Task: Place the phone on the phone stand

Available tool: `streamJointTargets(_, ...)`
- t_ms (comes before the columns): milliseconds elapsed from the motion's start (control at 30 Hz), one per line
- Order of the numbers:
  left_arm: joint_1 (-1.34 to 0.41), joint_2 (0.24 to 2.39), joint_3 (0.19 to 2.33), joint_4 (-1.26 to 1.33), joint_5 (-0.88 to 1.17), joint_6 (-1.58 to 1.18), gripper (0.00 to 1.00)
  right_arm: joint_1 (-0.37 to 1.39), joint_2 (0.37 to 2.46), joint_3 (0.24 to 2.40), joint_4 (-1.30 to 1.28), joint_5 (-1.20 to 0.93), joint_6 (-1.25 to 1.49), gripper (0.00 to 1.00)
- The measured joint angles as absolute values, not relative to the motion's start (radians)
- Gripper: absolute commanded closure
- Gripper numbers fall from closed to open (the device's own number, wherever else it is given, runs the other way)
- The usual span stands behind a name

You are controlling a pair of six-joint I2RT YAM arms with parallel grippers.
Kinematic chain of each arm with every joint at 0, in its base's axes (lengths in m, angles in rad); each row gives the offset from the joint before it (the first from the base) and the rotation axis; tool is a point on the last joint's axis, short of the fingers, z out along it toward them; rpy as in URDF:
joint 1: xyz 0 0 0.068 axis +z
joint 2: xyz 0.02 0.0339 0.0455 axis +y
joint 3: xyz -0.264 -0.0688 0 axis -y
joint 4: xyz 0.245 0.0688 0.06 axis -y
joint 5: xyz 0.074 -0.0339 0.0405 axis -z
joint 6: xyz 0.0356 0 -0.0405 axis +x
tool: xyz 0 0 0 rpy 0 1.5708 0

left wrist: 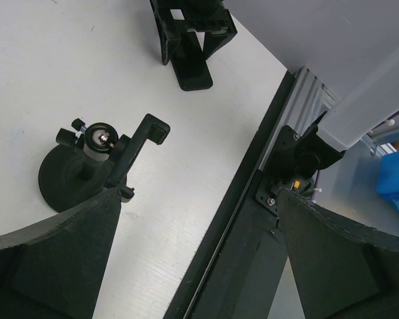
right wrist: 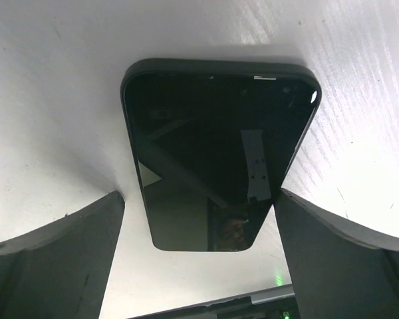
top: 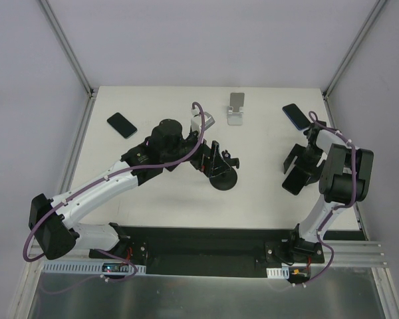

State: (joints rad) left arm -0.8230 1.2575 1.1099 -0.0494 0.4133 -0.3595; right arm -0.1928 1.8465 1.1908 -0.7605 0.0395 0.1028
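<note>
A dark phone (top: 294, 116) lies flat at the back right of the table. In the right wrist view another phone (right wrist: 219, 153), further forward on the right, lies screen up, its near end between my open right gripper's (right wrist: 199, 259) fingers, untouched. From above, the right gripper (top: 296, 171) hangs open near that phone. A black phone stand (top: 221, 174) with a round base and a clamp arm stands mid-table; it also shows in the left wrist view (left wrist: 96, 163). My left gripper (top: 213, 159) is right by it, open and empty (left wrist: 196, 266).
A third dark phone (top: 122, 125) lies at the back left. A silver phone stand (top: 237, 108) stands at the back middle. White walls and metal posts close the back and sides. A black rail (top: 206, 242) runs along the near edge.
</note>
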Motion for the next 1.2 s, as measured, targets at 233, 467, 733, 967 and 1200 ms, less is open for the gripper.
streamJointTargets(233, -0.823, 1.258, 1.110, -0.049, 0.413, -0.360, 0.01, -0.193, 1.820, 1.158, -0.731, 0.040, 0.097, 0.22)
streamJointTargets(467, -0.823, 1.256, 1.110, -0.049, 0.413, -0.361, 0.01, -0.203, 1.791, 1.125, -0.703, 0.036, 0.085, 0.51)
streamJointTargets(733, -0.823, 1.254, 1.110, -0.050, 0.411, -0.361, 0.01, -0.202, 1.727, 1.054, -0.627, 0.017, 0.084, 0.68)
streamJointTargets(967, -0.823, 1.248, 1.110, -0.051, 0.400, -0.360, 0.01, -0.163, 1.607, 0.928, -0.483, -0.064, 0.117, 0.79)
streamJointTargets(1200, -0.823, 1.247, 1.110, -0.055, 0.382, -0.359, 0.01, -0.109, 1.512, 0.817, -0.339, -0.139, 0.142, 0.87)
